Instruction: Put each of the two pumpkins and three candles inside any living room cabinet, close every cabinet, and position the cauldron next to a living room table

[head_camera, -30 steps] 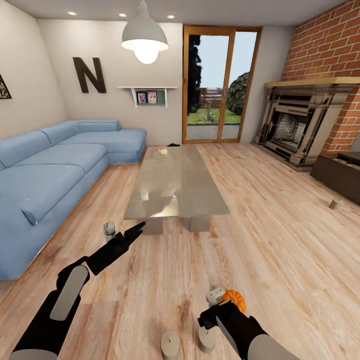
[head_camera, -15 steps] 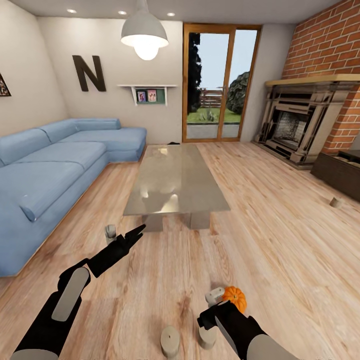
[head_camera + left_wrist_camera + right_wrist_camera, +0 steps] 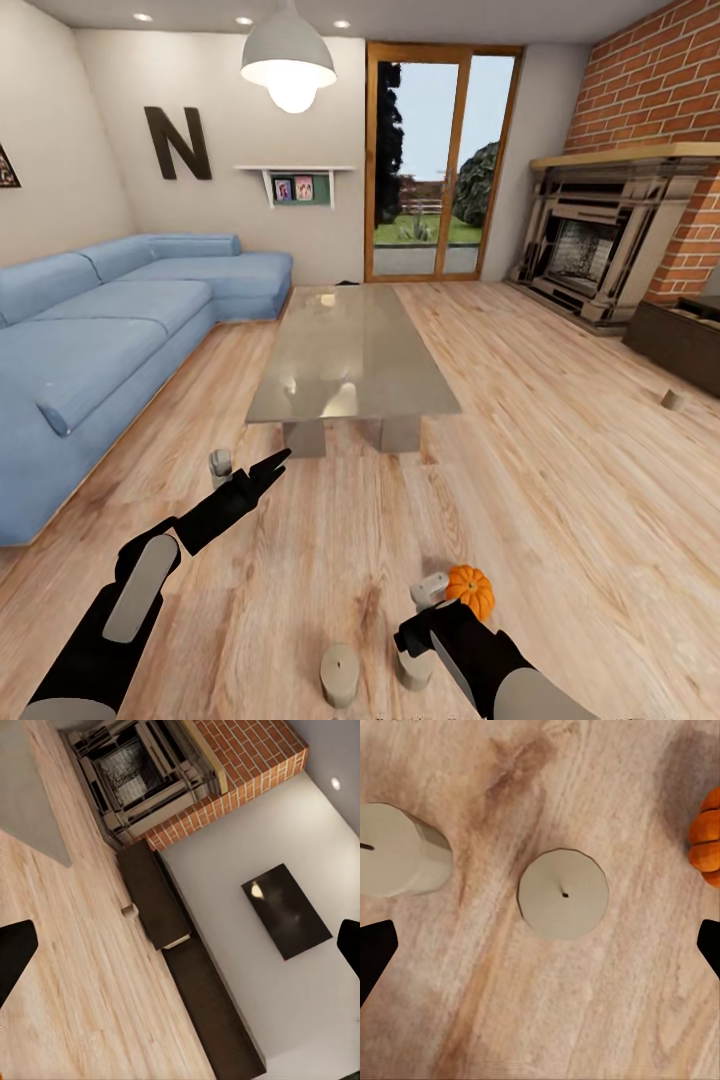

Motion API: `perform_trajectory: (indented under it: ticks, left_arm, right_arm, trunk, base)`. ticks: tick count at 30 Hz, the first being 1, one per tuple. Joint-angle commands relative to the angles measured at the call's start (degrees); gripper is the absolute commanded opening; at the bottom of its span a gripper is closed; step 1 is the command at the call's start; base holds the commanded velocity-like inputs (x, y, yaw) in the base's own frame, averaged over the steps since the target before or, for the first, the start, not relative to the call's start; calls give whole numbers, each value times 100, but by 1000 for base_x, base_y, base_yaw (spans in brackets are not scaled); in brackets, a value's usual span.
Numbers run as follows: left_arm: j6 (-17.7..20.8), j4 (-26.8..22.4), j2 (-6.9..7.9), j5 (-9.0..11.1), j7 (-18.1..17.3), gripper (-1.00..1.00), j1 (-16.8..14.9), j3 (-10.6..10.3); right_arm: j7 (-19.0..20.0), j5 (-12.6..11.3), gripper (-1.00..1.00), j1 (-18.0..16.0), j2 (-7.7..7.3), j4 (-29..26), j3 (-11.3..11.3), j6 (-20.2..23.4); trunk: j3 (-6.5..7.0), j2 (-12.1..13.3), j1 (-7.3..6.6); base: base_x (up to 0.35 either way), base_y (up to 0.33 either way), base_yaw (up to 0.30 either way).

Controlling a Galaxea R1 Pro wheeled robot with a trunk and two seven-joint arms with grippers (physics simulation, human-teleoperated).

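Note:
An orange pumpkin [image 3: 470,590] sits on the wood floor just beside my right gripper [image 3: 421,617], which is open. In the right wrist view this gripper [image 3: 541,949] hangs over a greyish candle [image 3: 562,894], with another candle [image 3: 397,851] and the pumpkin's edge [image 3: 706,840] to either side. These two candles [image 3: 340,675] [image 3: 413,668] stand at the bottom of the head view. My left gripper [image 3: 268,468] is open in the air. The glass table [image 3: 350,350] lies ahead. The dark cabinet [image 3: 680,345] [image 3: 154,896] runs along the right wall.
A blue sofa [image 3: 110,330] fills the left side. The brick fireplace [image 3: 600,245] and glass door [image 3: 440,165] are at the back. A small grey cylinder [image 3: 673,400] [image 3: 130,911] sits on the floor by the cabinet. A small dark shape [image 3: 347,288] lies beyond the table's far end.
The view of the room has slid up a little, so the camera has moved. Both arms hold their places in the picture, while the floor objects have slid up a little past them.

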Motion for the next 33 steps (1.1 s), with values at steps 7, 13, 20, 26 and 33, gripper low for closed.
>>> perform_trajectory:
  ticks: [7,13,20,26,33]
  left_arm:
    - [0,0,-2,2,0,100,0,1]
    - [0,0,-6,-6,0,100,0,-5]
    - [0,0,-8,-7,0,100,0,-7]
    - [0,0,-8,-1,0,100,0,-7]
    - [0,0,-8,-4,0,100,0,-7]
  right_arm:
    - [-5,-1,100,0,-13,-74,-5,4]
    - [-6,-4,100,0,-16,-74,-7,4]
    - [6,-4,100,0,-31,-64,-6,-11]
    - [-12,-4,100,0,-30,-69,-7,-24]
    - [-21,-4,100,0,-27,-69,-7,-22]
  trunk:
    - [-126,-282,154]
    - [-234,-523,286]
    - [-360,-804,440]
    - [-467,-1044,572]
    - [-597,-1287,707]
  base:
    - [0,0,0]
    - [0,0,0]
    - [0,0,0]
    - [0,0,0]
    - [0,0,0]
